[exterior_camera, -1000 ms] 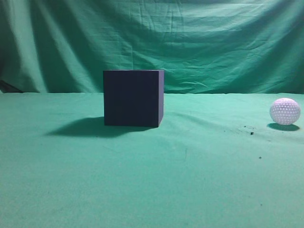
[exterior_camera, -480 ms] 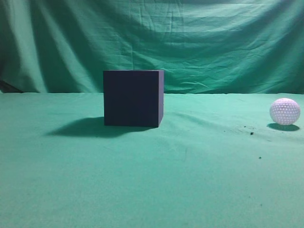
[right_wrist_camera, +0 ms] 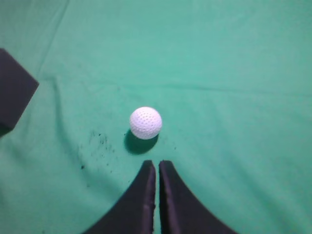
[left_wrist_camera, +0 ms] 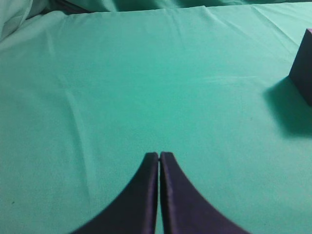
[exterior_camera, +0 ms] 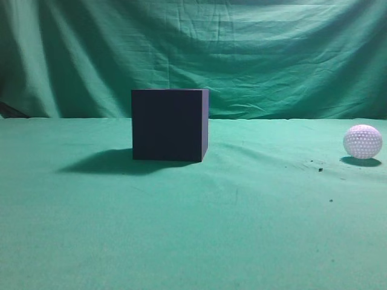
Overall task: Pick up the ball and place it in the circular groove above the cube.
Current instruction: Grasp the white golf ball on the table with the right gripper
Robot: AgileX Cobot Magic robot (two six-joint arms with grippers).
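Exterior view: a white dimpled ball [exterior_camera: 363, 141] rests near the bench's right edge, well apart from the dark cube [exterior_camera: 170, 125] mid-bench. Both grippers, right gripper [right_wrist_camera: 157, 165] above the ball and left gripper [left_wrist_camera: 159, 156] over bare green cloth [left_wrist_camera: 122, 87], have jaws together, likely awaiting the pick.

Dim, even lighting throughout, with a green cast from the cloth [exterior_camera: 242, 229]. Light from the upper right in the exterior view: shadow of the cube [exterior_camera: 170, 125] thrown left across the cloth, small shadow under the ball [exterior_camera: 363, 141]. No glare. Soft, grainy, low-resolution pictures. In both wrist views, near fingers of the left gripper [left_wrist_camera: 159, 155] and right gripper [right_wrist_camera: 157, 163] dark and slightly blurred.
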